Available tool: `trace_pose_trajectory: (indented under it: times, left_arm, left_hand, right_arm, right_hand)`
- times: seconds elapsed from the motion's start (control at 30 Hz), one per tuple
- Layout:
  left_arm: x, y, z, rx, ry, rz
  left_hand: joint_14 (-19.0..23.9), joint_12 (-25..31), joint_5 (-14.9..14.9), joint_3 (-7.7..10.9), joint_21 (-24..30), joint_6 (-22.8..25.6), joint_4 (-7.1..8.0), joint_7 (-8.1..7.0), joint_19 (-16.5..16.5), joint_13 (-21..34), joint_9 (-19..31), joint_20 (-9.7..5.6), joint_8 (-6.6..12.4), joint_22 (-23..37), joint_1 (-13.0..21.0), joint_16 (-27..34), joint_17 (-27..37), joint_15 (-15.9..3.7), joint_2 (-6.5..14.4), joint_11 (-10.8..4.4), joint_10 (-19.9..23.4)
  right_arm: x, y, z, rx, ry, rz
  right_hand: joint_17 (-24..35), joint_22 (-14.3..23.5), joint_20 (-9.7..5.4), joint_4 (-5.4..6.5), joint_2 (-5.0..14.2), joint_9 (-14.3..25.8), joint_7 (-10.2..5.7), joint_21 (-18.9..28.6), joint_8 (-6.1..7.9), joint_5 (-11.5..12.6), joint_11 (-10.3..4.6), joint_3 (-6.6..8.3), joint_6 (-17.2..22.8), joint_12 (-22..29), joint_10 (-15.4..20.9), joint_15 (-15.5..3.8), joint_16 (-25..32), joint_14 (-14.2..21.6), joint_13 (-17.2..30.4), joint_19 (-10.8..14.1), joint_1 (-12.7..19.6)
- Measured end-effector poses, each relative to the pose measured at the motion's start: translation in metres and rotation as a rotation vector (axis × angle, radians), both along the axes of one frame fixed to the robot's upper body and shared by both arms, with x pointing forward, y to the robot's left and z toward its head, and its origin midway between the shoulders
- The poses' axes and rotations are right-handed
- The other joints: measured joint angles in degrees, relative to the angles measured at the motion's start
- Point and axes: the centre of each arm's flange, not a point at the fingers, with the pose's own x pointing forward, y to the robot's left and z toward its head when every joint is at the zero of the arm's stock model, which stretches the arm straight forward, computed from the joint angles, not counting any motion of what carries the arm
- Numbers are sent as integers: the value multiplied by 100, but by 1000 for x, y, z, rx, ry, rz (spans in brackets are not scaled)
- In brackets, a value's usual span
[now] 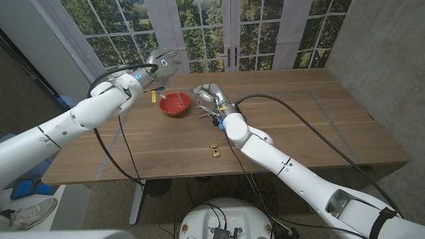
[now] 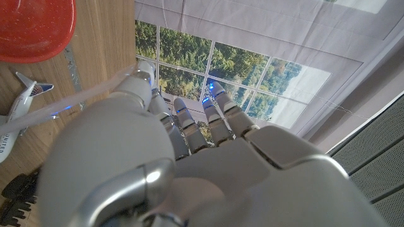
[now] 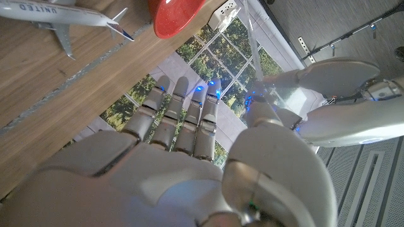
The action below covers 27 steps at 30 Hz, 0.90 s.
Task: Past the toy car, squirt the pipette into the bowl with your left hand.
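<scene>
On the table (image 1: pixel 279 126), one red bowl (image 1: pixel 175 103), one toy car (image 1: pixel 216 149), one toy plane (image 1: pixel 210 112)

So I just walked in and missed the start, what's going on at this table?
The robot's left hand is raised beside the red bowl at the far side of the wooden table, holding a clear pipette angled toward the bowl. The right hand holds nothing and sits just right of the bowl, next to a toy airplane. A small yellow toy car lies nearer the front edge. Whether anything has gone into the bowl yet cannot be told.
</scene>
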Motion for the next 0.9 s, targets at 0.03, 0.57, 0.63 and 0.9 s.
trace_pose_trajectory:
  times: [0.03, 0.57, 0.63, 0.9]
  left_arm:
    - [0, 0, 0, 0, 0, 0]
    - [3, -5, 5, -9, 1, -16]
    - [3, -6, 5, -9, 1, -16]
    - [4, -7, 5, -9, 3, -16]
  left_hand:
    - [0, 0, 0, 0, 0, 0, 0, 0, 0, 0, 0, 0, 0, 0, 0, 0, 0, 0, 0, 0, 0]
    - [0, -24, -5, -48, 0, -1, 15, 1, 0, 0, 3, 0, -6, 0, 24, 0, 0, 0, 24, 0, 0]
    - [0, -24, -5, -48, 0, -1, 15, 1, 0, 0, 3, 0, -6, 0, 24, 0, 0, 0, 24, 0, 0]
    - [0, -23, -5, -48, 0, 11, 15, -11, 0, 0, 2, 0, -23, 0, 24, 0, 0, 0, 24, 0, 0]
  right_arm:
    - [1, 2, 0, 3, 5, -1]
    - [5, 14, -1, 33, 37, 0]
    - [5, 15, 0, 34, 40, 3]
    - [4, 21, 0, 29, 48, 12]
  right_hand:
    - [28, 0, 0, 0, 0, 0, 9, 0, 11, 0, 0, 0, 9, 0, 0, 2, 35, 43, 16, 0, 0]
    - [512, 26, 0, 56, -53, -1, 61, 0, 65, -22, 13, -166, 143, 149, 3, -8, 348, 129, 314, 0, 203]
    - [561, 26, 0, 72, -53, -1, 62, 0, 65, -22, 31, -182, 143, 149, -14, 1, 377, 77, 340, 0, 203]
    - [680, 26, 0, 47, -53, -1, 61, 44, 65, -21, 10, -205, 143, 193, -35, 1, 442, 78, 404, -1, 203]
